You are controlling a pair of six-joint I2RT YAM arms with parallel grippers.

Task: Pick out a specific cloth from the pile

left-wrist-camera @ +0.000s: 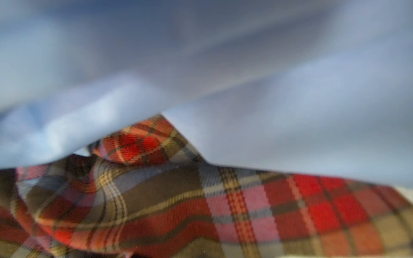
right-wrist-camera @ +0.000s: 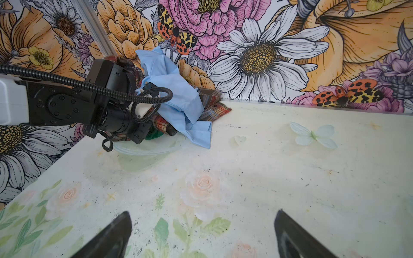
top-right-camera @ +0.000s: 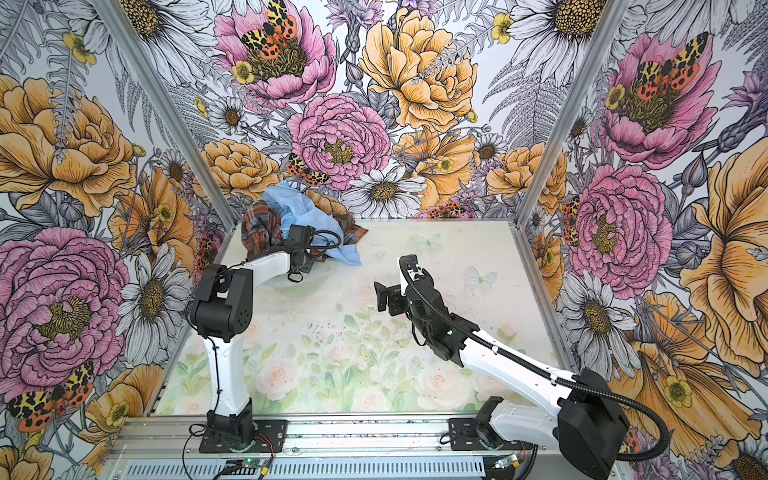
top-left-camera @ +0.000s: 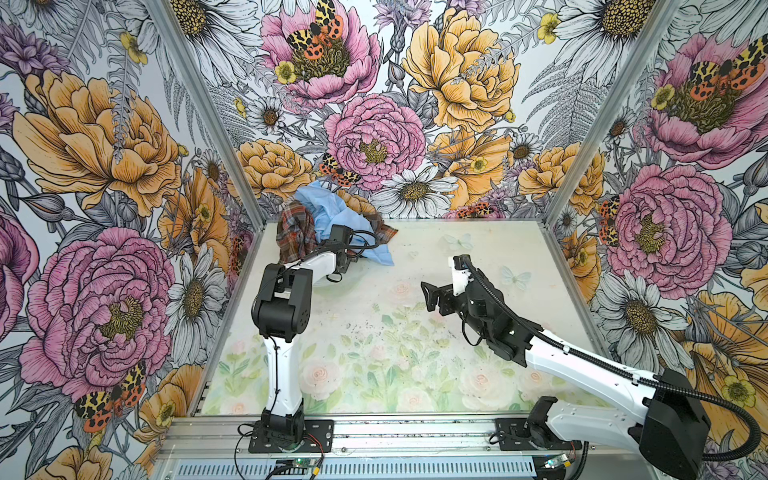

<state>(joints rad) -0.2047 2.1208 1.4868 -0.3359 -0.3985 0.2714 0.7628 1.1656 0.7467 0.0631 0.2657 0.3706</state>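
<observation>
The pile (top-left-camera: 320,220) sits in the back left corner: a brown-orange plaid shirt (top-left-camera: 297,232) under a light blue cloth (top-left-camera: 328,208). My left gripper (right-wrist-camera: 145,134) is pushed into the pile's front, its fingers buried in fabric. The left wrist view shows only blue cloth (left-wrist-camera: 201,55) over plaid (left-wrist-camera: 156,201). A small patch of the emerald-green cloth (right-wrist-camera: 155,134) shows right at the left gripper's tip, under the plaid. My right gripper (right-wrist-camera: 202,236) hangs open and empty over the middle of the table (top-left-camera: 430,295), well apart from the pile.
A pale curved shape is printed on the table just in front of the pile, below the left gripper. Flowered walls with metal corner posts (top-left-camera: 208,112) close in the back and sides. The table (top-left-camera: 415,353) carries a pale floral print.
</observation>
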